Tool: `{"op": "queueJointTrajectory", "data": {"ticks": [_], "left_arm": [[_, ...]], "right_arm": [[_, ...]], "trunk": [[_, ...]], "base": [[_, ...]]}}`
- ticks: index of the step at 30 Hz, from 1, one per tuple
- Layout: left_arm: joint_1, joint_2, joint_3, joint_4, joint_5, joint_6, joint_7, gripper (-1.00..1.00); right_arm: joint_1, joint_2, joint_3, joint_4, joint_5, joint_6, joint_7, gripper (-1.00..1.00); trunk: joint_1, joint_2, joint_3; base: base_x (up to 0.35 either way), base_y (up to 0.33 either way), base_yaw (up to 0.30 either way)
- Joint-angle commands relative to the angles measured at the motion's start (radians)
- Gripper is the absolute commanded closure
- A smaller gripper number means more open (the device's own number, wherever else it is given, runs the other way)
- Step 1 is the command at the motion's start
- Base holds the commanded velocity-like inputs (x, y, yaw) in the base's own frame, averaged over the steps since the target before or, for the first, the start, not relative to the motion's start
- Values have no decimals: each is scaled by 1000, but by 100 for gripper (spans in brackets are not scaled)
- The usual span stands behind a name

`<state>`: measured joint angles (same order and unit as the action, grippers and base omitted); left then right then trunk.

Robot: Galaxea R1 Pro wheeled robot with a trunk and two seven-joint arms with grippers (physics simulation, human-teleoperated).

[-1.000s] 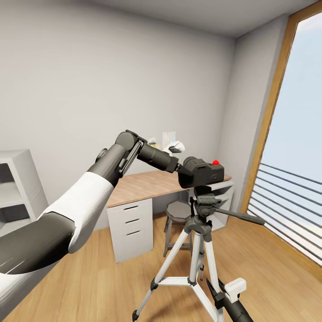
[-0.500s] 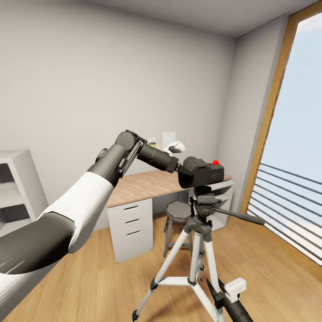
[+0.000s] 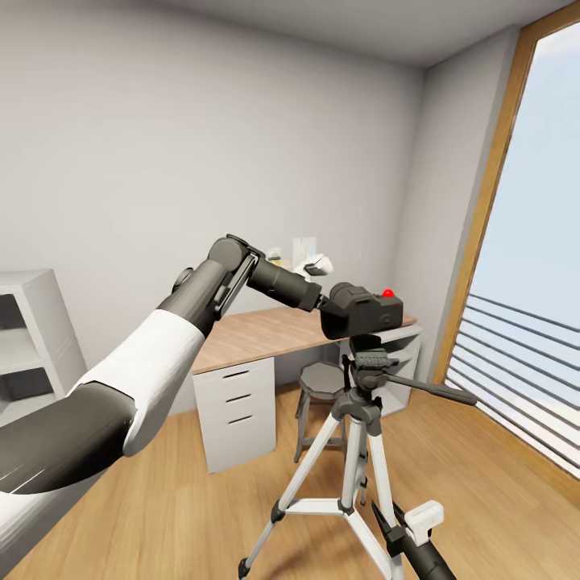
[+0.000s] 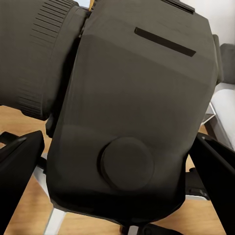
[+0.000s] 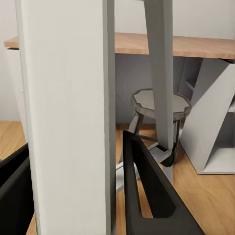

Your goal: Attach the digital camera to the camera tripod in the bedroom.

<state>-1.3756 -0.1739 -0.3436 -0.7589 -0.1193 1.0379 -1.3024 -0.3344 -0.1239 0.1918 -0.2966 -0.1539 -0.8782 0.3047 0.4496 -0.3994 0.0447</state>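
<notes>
The left gripper (image 4: 117, 161) pinched the camera (image 3: 362, 310) and held it directly atop the tripod (image 3: 354, 451) head, in front of the table (image 3: 266, 330), evidently for mounting, while the right gripper (image 5: 73, 196) straddled a tripod leg, jaws spread, apparently steadying it.

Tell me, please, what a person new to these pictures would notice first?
First, the black digital camera with its red button, held by the left gripper directly above the head of the silver-legged camera tripod mid-room. Next, the tall wood-framed window on the right. Behind the tripod stand a wood-topped desk and a grey round stool.
</notes>
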Motion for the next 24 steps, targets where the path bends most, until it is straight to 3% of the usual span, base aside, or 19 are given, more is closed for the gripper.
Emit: {"op": "queueJointTrajectory", "data": {"ticks": [1, 24], "left_arm": [[0, -1, 2, -1, -10, 9, -8, 100], [0, -1, -2, -8, -10, 9, -5, 100]], "right_arm": [[0, 0, 5, 2, 7, -4, 7, 100], [0, 0, 6, 2, 7, -4, 7, 100]], "trunk": [[0, -1, -1], [0, -1, -1]], "base": [[0, 0, 0], [0, 0, 0]]}}
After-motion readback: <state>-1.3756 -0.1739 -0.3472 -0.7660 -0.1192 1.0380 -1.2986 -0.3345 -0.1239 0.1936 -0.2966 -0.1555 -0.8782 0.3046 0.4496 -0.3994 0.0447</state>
